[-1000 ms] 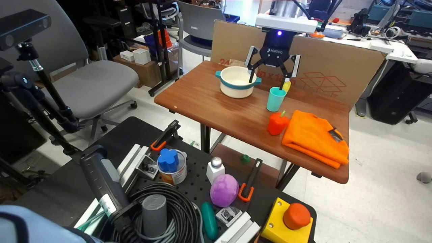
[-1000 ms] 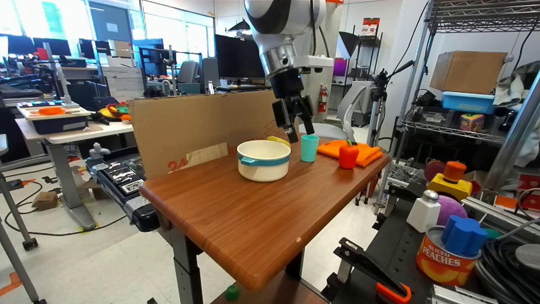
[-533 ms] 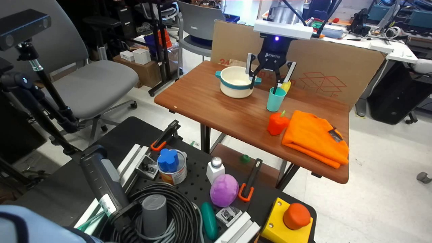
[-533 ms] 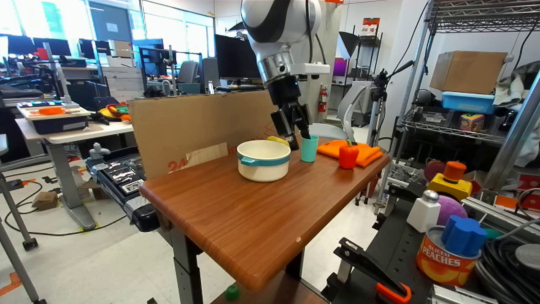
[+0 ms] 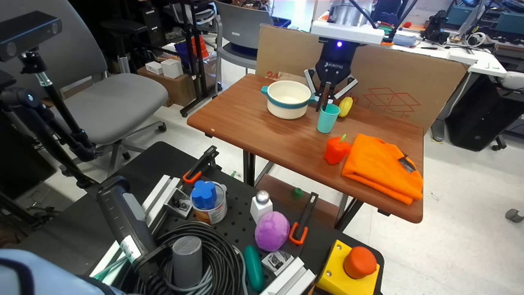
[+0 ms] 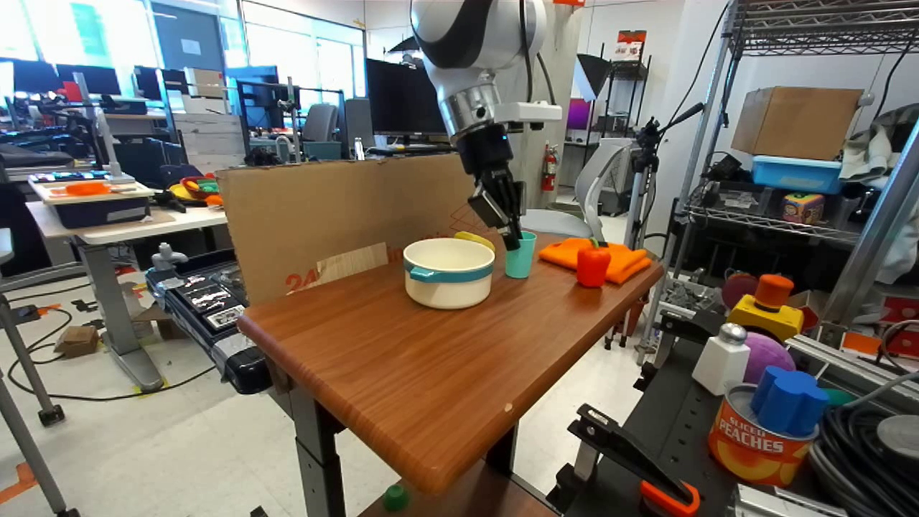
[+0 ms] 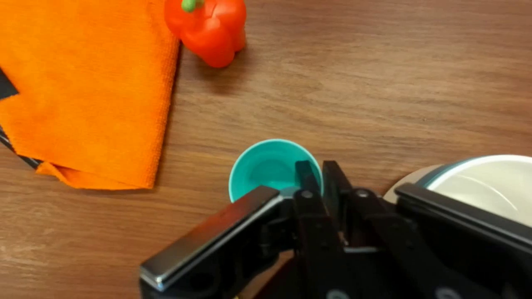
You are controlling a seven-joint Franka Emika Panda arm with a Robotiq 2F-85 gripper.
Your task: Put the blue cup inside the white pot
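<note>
The blue cup [image 5: 327, 123] stands on the wooden table, leaning slightly, to the side of the white pot [image 5: 286, 111]. My gripper [image 7: 316, 166] straddles the cup's near-pot wall in the wrist view: one finger is down inside the cup [image 7: 259, 166], its partner outside, with the rim squeezed between. From an exterior view the gripper [image 5: 321, 108] points down and its fingers are close together. The other outside camera shows the cup [image 6: 520, 264] partly behind a finger. Part of the pot [image 7: 503, 182] shows at the wrist view's right edge, its teal-banded side [image 6: 449, 293] close to the cup.
A yellow toy [image 5: 346, 106] lies just behind the cup. Nearer the table's front are a red pepper [image 5: 337, 151] and a folded orange cloth [image 5: 380, 164]. A tall cardboard sheet [image 5: 393, 78] walls off the table's back side. The pot has teal side handles [image 6: 425, 275].
The jaws have come together from wide open, one finger having dipped into the cup. The cup has slid a little toward the pot. The pot has not moved.
</note>
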